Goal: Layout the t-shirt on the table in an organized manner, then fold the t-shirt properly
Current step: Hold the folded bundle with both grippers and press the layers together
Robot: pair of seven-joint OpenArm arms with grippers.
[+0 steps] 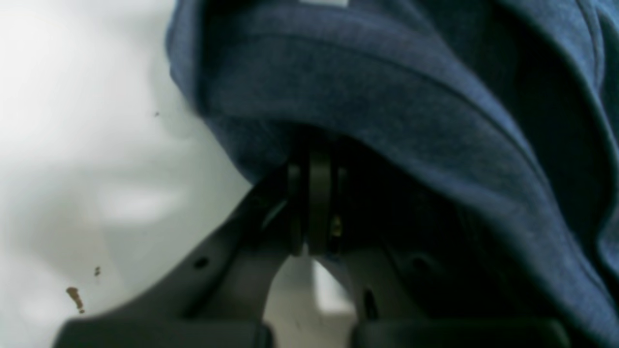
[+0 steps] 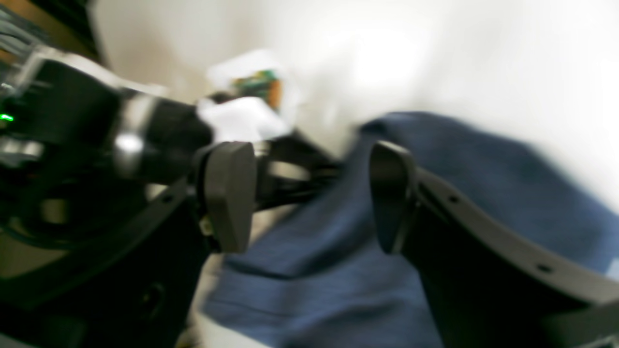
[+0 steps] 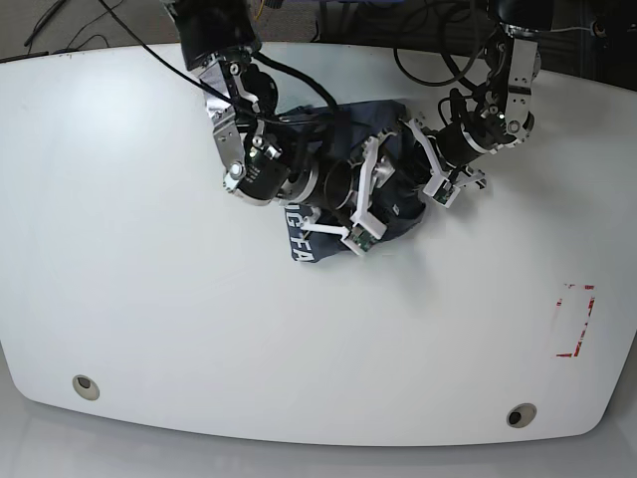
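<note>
A: Base view, item: t-shirt [image 3: 343,184], bunched mid-counter [image 3: 149,299] between our arms.

B: Left tool [image 1: 314,145] pinching its edge; right tool [image 2: 312,193] spread, cloth directly beneath. Right lies nearer.

Both wrist views are blurring, the right heavily; glare is washing out the counter [image 3: 149,299] there. Base view is staying sharp, evenly lit, its edges bowing.

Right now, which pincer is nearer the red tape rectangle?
Left. The left pincer is shut on the t-shirt, closer to the red tape rectangle; the right pincer sits farther away, open above the shirt.
</note>
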